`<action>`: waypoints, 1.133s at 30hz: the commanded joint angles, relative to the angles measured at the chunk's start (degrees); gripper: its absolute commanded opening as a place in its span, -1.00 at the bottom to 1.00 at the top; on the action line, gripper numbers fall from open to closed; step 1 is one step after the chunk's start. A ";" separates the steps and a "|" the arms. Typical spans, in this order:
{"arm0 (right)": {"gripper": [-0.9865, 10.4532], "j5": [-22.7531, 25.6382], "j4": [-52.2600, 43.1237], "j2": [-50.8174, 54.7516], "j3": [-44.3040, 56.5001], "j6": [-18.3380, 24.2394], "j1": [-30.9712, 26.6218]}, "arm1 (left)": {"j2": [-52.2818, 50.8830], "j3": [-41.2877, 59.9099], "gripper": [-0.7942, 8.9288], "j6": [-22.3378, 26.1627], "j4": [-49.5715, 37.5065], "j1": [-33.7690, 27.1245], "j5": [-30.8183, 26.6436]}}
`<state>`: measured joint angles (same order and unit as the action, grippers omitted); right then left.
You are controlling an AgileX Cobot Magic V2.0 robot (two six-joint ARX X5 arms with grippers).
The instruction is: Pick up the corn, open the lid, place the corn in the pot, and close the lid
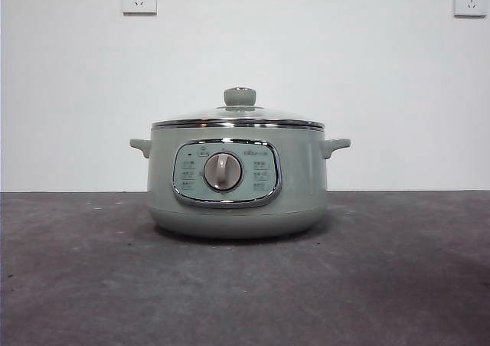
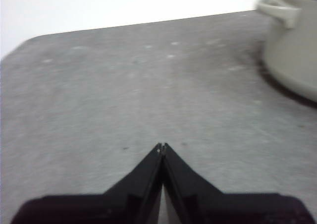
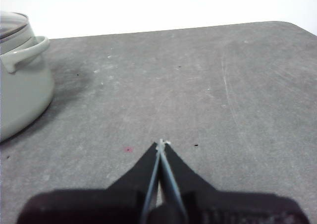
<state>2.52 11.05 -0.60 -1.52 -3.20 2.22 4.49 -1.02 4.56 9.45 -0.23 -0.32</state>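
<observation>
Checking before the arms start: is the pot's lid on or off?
On. The round clear glass lid with its sage-green knob sits level on the squat sage-green pot, metal rim flush all round.

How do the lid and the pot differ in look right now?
The lid is clear glass with a shiny metal rim; the pot is opaque sage green. The lid is shallow and domed, the pot deep and squat. The lid carries one knob on top, while the pot has two side handles and a front control panel with a grey dial. They share the pale green of knob and body, and the lid sits closed on the pot.
</observation>
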 commanded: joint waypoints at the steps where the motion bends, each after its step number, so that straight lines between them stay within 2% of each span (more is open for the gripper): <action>1: -0.86 -0.09 -0.35 0.09 0.61 0.22 -0.04 | -0.13 0.50 -0.84 1.81 0.15 -0.13 1.97; 34: -0.86 -0.09 -0.35 0.09 0.61 0.22 -0.04 | 0.00 0.50 -0.84 2.10 0.15 -0.37 1.86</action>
<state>2.52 11.05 -0.60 -1.52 -3.18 2.22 4.49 -1.02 6.02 9.78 -0.38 1.26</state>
